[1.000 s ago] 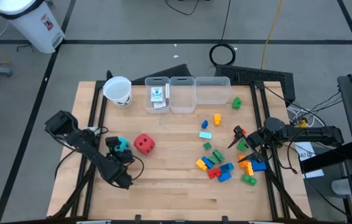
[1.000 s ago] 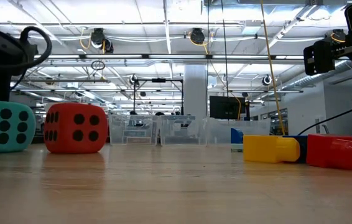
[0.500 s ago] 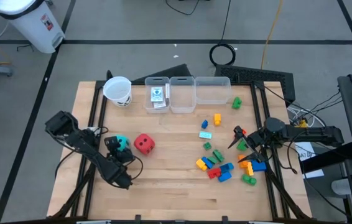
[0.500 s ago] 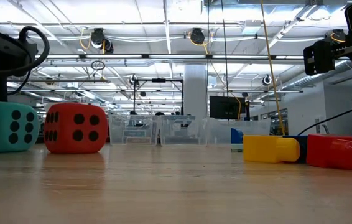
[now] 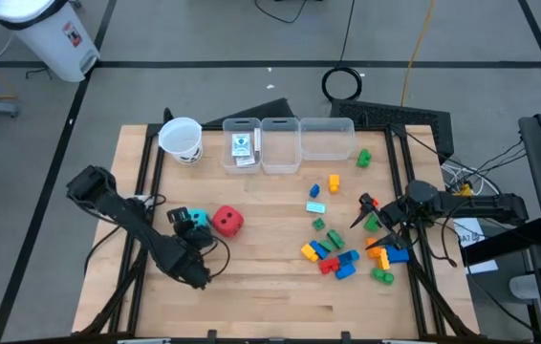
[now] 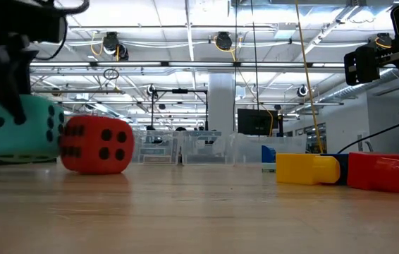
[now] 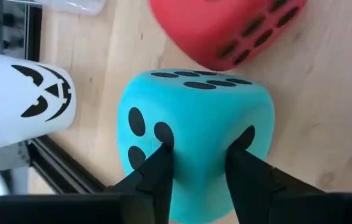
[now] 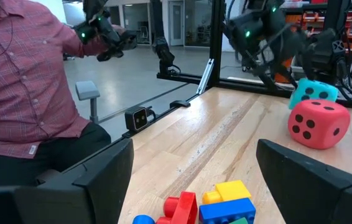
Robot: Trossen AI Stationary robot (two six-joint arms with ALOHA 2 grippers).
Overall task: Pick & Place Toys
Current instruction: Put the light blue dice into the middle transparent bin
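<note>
My left gripper (image 5: 190, 225) is shut on the soft teal die (image 7: 194, 118) at the table's left, just above the wood (image 6: 20, 127). The red die (image 5: 227, 222) sits right beside it on the table, tilted in the low view (image 6: 97, 144). Loose coloured bricks (image 5: 333, 253) lie at the right, in front of my right gripper (image 5: 361, 212), which hovers open over them (image 8: 194, 180). White card packs (image 5: 242, 148) lie in the leftmost clear bin. My left gripper pinches the teal die between its two fingers (image 7: 157, 171) on two adjoining faces, low on the side nearest me (image 7: 163, 146). The soft walls dent in at both fingertips. The fingers slant down from the table's near left. The die hangs clear of the table.
Three clear bins (image 5: 280, 143) stand in a row at the far edge, with a white paper cup (image 5: 181, 139) to their left. A person in a red plaid shirt (image 8: 20, 81) sits beyond the table's edge. Bare wood lies along the near edge.
My left gripper has shut on the teal die, lifted it off the table and carried it a little toward the red die. The red die has shifted slightly toward the table's right and now sits tilted.
</note>
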